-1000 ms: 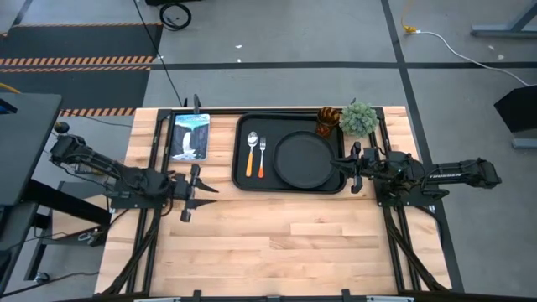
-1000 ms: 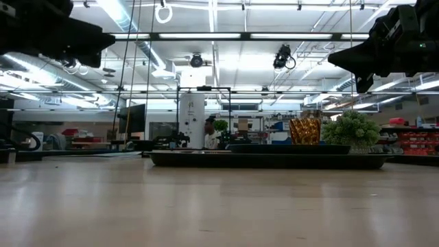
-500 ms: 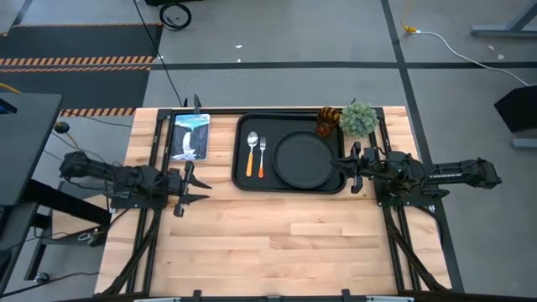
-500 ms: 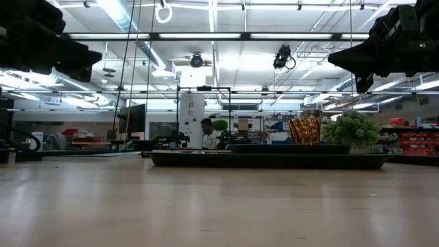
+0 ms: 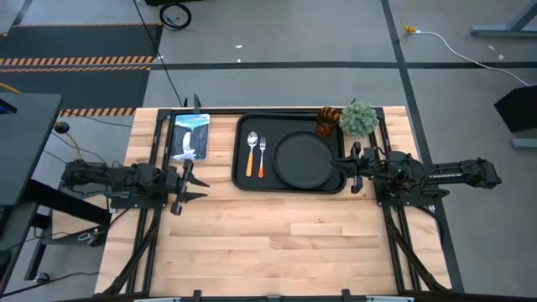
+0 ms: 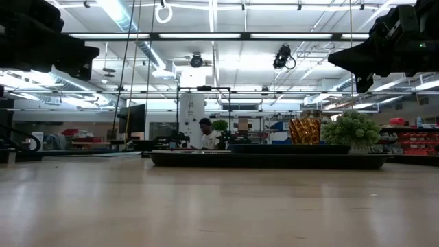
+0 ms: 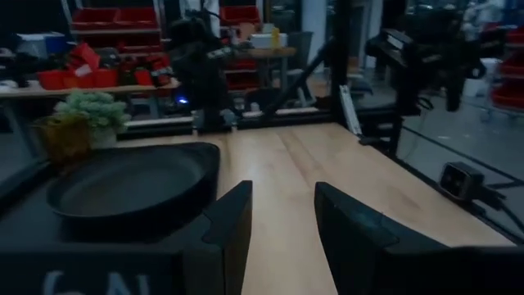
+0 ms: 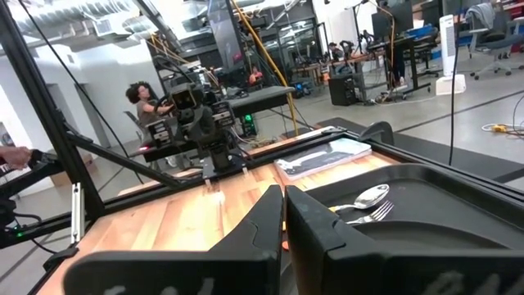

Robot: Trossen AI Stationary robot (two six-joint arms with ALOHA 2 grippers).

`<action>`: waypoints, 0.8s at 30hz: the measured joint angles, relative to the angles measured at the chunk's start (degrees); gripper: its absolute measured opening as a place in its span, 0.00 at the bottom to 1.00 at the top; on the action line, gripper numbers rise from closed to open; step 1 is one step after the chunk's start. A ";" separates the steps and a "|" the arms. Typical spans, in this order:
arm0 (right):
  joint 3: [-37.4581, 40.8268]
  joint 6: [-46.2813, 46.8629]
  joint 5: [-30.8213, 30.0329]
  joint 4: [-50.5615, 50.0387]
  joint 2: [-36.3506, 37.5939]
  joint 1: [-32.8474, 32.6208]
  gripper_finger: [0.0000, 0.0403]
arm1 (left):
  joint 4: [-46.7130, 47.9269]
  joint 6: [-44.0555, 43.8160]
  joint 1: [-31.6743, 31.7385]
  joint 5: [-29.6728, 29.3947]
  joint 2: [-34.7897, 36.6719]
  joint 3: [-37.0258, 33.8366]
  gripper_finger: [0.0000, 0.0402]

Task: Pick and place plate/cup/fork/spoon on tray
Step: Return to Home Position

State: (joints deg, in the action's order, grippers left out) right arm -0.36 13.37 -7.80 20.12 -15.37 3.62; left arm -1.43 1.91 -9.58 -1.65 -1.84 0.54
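Tray [image 5: 238,159] sits upper centre of the high view, and it already carries nearly everything. The plate [image 5: 304,159] lies flat in its right half, and the spoon [image 5: 251,153] and the fork [image 5: 262,156] lie side by side in its left half, heads toward the top of the frame. The cup [image 5: 326,121] stands at the tray's upper right corner; from above I cannot tell whether it is inside the rim or just off it, though the low view puts it level with the tray's far edge.

Now the change: the left gripper [image 5: 186,186] has drawn back leftward, away from the tray, over the last second, and hangs empty over bare wood at centre left, its fingers apart. The right gripper [image 5: 348,168] has not stirred; it hovers touching-close to the tray's right edge, fingers pressed together with nothing between them. My read is that the placing is all but done and the arms are clearing off, with only the cup in doubt.

As for the surroundings, a green plant [image 5: 359,118] crowds the cup on its right and would hamper any approach from that side. A picture card [image 5: 190,136] lies left of the tray, out of the way. A person [image 6: 205,132] shows far back in the low view, well clear.
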 joint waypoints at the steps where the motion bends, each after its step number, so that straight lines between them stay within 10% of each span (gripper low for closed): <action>1: 0.00 0.01 0.01 0.01 0.01 0.00 0.06 | -0.52 -0.02 0.56 0.00 0.13 -0.05 0.35; 24: -0.02 0.01 0.00 -1.85 0.02 0.00 0.06 | -5.46 0.20 2.66 -0.18 0.01 -0.11 0.35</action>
State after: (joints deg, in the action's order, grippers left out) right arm -0.38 13.39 -7.80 18.27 -15.35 3.62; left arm -6.89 2.11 -6.92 -1.83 -1.83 0.43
